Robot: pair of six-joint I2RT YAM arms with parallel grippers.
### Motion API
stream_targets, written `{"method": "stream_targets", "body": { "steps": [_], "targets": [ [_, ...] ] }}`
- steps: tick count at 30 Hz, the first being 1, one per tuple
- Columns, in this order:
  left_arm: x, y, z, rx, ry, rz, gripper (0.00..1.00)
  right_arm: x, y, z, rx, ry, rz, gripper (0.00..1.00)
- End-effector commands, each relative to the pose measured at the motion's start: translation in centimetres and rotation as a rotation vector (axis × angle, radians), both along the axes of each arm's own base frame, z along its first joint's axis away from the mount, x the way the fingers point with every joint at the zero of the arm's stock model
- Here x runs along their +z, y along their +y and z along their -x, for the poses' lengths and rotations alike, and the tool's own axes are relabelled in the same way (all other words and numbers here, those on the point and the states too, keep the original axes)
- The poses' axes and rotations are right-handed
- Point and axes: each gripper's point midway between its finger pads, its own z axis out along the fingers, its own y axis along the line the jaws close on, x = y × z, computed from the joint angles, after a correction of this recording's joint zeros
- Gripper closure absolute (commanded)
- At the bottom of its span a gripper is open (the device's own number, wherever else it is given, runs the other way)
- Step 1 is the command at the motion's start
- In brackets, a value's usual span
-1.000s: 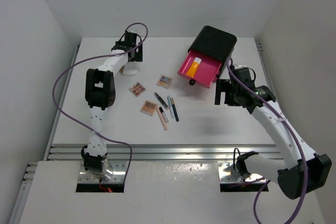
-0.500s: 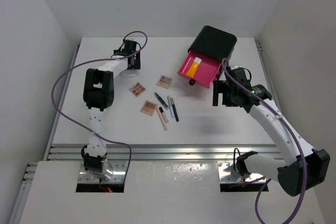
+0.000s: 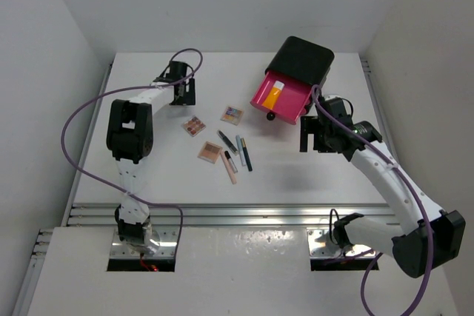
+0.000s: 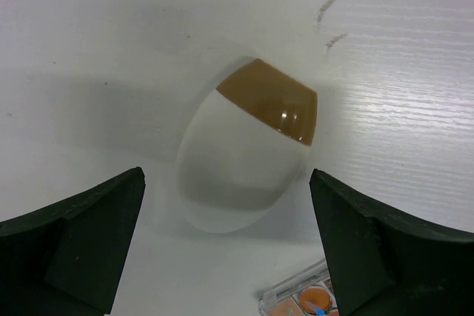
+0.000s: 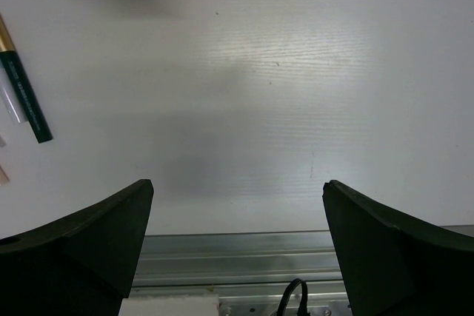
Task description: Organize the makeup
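Observation:
In the left wrist view the white oval puff (image 4: 248, 146) with a tan end lies on the table. My left gripper (image 4: 227, 177) is open, and its near edge sits between the jaws, touching neither. In the top view my left gripper (image 3: 182, 92) covers the puff at the back left. Three small square palettes (image 3: 194, 125), (image 3: 232, 115), (image 3: 209, 152) lie mid-table. Beside them lie slim pencils: black (image 3: 227, 141), pale blue (image 3: 241, 149), peach (image 3: 231, 172). My right gripper (image 3: 311, 132) is open and empty over bare table, right of the pencils.
A black box (image 3: 302, 58) stands at the back right with its pink drawer (image 3: 283, 101) pulled open, an orange and white item inside. A palette corner (image 4: 300, 303) shows near the left jaws. A dark green pencil (image 5: 26, 98) lies left of the right jaws. A metal rail (image 3: 237, 212) runs along the near edge.
My left gripper has moved toward the near side and down over the puff, so it now hides the puff in the top view. My right gripper has barely moved.

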Motion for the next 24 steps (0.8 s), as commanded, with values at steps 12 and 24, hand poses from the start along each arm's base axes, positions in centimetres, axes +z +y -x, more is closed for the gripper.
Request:
{"method": "stream_targets", "body": {
  "steps": [12, 24],
  "targets": [
    [-0.9, -2.4, -2.3, -0.255, -0.009, 0.152, 0.0, 0.5, -0.6, 0.1, -0.025, -0.035, 0.019, 0.02],
    [-1.8, -3.9, -1.5, -0.47, 0.04, 0.14, 0.08, 1.3, -0.2, -0.5, -0.011, -0.041, 0.013, 0.02]
  ]
}}
